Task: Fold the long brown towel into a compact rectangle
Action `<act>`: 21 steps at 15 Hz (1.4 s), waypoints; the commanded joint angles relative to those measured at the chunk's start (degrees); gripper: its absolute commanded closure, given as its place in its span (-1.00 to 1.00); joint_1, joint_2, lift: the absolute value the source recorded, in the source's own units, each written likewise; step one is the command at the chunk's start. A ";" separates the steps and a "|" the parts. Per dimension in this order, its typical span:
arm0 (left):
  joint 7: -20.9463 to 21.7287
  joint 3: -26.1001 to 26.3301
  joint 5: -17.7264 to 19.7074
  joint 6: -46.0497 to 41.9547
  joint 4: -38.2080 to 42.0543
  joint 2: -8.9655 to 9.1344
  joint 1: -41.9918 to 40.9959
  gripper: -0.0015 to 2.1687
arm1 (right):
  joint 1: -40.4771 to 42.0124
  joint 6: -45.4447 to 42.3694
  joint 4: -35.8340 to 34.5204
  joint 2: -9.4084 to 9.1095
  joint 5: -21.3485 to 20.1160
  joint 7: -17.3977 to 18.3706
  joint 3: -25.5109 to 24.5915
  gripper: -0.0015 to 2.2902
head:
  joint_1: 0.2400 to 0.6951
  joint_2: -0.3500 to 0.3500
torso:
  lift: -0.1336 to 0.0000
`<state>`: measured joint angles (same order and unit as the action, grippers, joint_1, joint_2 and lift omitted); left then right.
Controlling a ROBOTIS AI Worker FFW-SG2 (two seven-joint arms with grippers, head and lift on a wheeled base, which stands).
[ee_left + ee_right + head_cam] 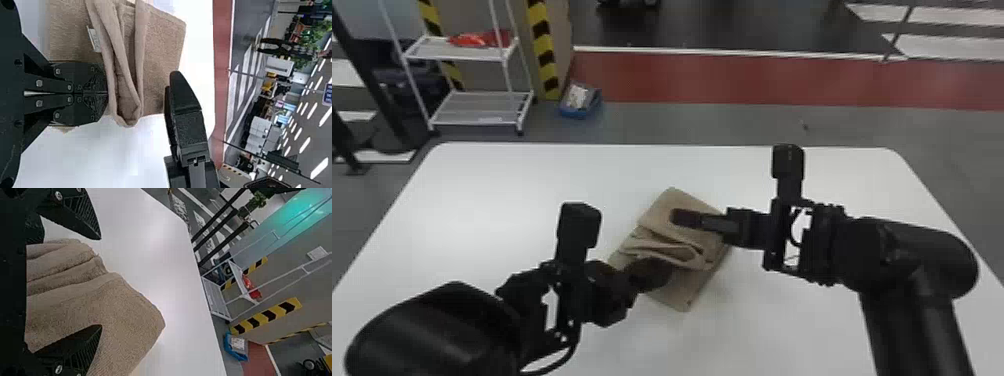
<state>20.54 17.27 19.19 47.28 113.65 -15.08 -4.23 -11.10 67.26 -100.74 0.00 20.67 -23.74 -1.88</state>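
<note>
The brown towel lies folded in a bunched, slanted stack at the table's middle, loose layers rumpled across its centre. My left gripper is over its near-left part. In the left wrist view, my left gripper has its fingers together, tips against the rumpled fold of the towel; no cloth can be made out between them. Over the towel's far-right part is my right gripper. In the right wrist view, my right gripper stands wide open, with the towel below and between its fingers.
The white table extends around the towel on every side. Both grippers are close together above it. Beyond the far edge stand a white rack and a blue bin on the floor.
</note>
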 commanded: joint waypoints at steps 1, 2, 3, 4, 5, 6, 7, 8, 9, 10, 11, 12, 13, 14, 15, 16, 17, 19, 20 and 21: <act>0.03 -4.18 -0.21 5.59 9.14 -2.94 -4.47 0.36 | 1.16 0.91 -1.65 -0.05 1.57 -0.08 -3.13 -0.93 | 1.00 -0.15 | -0.84; 0.03 -6.02 -0.56 6.30 11.77 -4.08 -5.96 0.36 | 1.96 0.91 -2.97 -0.05 1.92 -0.17 -3.92 -0.93 | 1.00 -0.12 | -0.84; -0.06 -8.31 -0.65 6.30 14.14 -4.87 -7.63 0.36 | 2.92 0.73 -4.46 -0.05 2.36 -1.13 -4.80 -0.93 | 1.00 -0.10 | -0.84; -0.06 -10.77 -0.65 6.12 15.81 -5.75 -8.86 0.36 | 4.15 -0.50 -6.31 -0.05 2.27 -2.98 -5.76 -0.93 | 1.00 -0.08 | -0.84; -0.15 -12.18 -0.65 5.24 16.17 -5.93 -9.04 0.36 | 5.65 -1.38 -8.51 -0.05 2.27 -4.03 -7.17 -0.93 | 1.00 -0.04 | -0.84; -0.41 -13.32 -0.65 2.96 15.46 -6.37 -9.13 0.36 | 7.76 -1.73 -11.41 -0.05 2.36 -4.21 -7.61 -0.93 | 1.00 -0.01 | -0.84; -0.23 -13.49 -0.65 -0.21 13.27 -6.37 -8.34 0.36 | 10.13 -2.08 -15.01 -0.05 2.01 -4.21 -8.93 -0.93 | 1.00 0.04 | -0.84; 0.03 -13.32 -0.47 -3.20 10.98 -6.37 -7.46 0.36 | 12.68 -4.19 -16.94 -0.05 0.95 -4.12 -9.28 -0.91 | 1.00 0.05 | -0.84; 0.38 -12.88 -0.03 -6.89 8.26 -6.37 -6.40 0.36 | 14.88 -5.60 -18.17 0.62 -0.90 -3.95 -10.16 -0.78 | 1.00 0.05 | -0.84; 1.44 -12.53 0.67 -10.75 5.36 -6.10 -5.44 0.36 | 16.46 -6.12 -18.17 1.85 -2.57 -4.21 -10.77 -0.50 | 1.00 0.03 | -0.84; 1.79 -12.26 1.11 -13.74 3.16 -5.93 -4.73 0.36 | 17.78 -6.65 -17.91 2.64 -3.62 -4.21 -11.30 -0.11 | 1.00 -0.01 | -0.84; 1.79 -11.39 1.20 -16.55 0.96 -5.84 -3.68 0.36 | 19.01 -6.65 -17.30 3.08 -5.11 -4.30 -11.65 0.51 | 1.00 -0.05 | -0.84; 1.79 -10.68 1.20 -18.31 -0.88 -5.84 -2.80 0.36 | 19.89 -7.18 -16.24 3.16 -6.61 -4.74 -11.74 0.76 | 1.00 -0.14 | -0.84; 1.79 -10.07 1.20 -19.02 -1.85 -5.75 -2.27 0.36 | 20.24 -9.64 -14.83 3.16 -7.58 -4.74 -11.65 0.78 | 1.00 -0.18 | -0.84; 1.79 -9.63 1.20 -20.77 -2.64 -5.75 -2.01 0.36 | 19.97 -12.10 -12.55 3.16 -8.37 -4.47 -11.13 0.79 | 1.00 -0.21 | -0.84; 1.79 -9.54 1.29 -20.95 -2.91 -5.66 -1.92 0.36 | 19.36 -15.26 -10.26 3.08 -8.37 -4.03 -10.77 0.79 | 1.00 -0.24 | -0.84; 1.79 -9.54 1.29 -21.12 -2.99 -5.66 -1.83 0.36 | 18.57 -17.20 -8.51 3.08 -8.72 -3.59 -9.98 0.79 | 1.00 -0.28 | -0.84; 1.79 -9.54 1.37 -21.30 -2.99 -5.84 -1.83 0.36 | 16.55 -18.60 -5.87 2.81 -9.86 -2.63 -8.58 0.79 | 1.00 -0.28 | -0.84; 1.79 -9.63 1.46 -22.00 -2.99 -5.93 -2.01 0.36 | 15.14 -18.96 -4.29 2.72 -10.21 -2.54 -7.87 0.79 | 1.00 -0.28 | -0.84; 1.79 -9.80 1.46 -23.06 -3.08 -6.10 -2.27 0.36 | 13.82 -19.13 -3.06 2.64 -10.56 -1.92 -7.17 0.79 | 1.00 -0.27 | -0.84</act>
<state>22.32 7.67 20.62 25.39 110.66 -21.00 -6.19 4.54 48.53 -105.69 2.73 10.65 -26.00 -10.00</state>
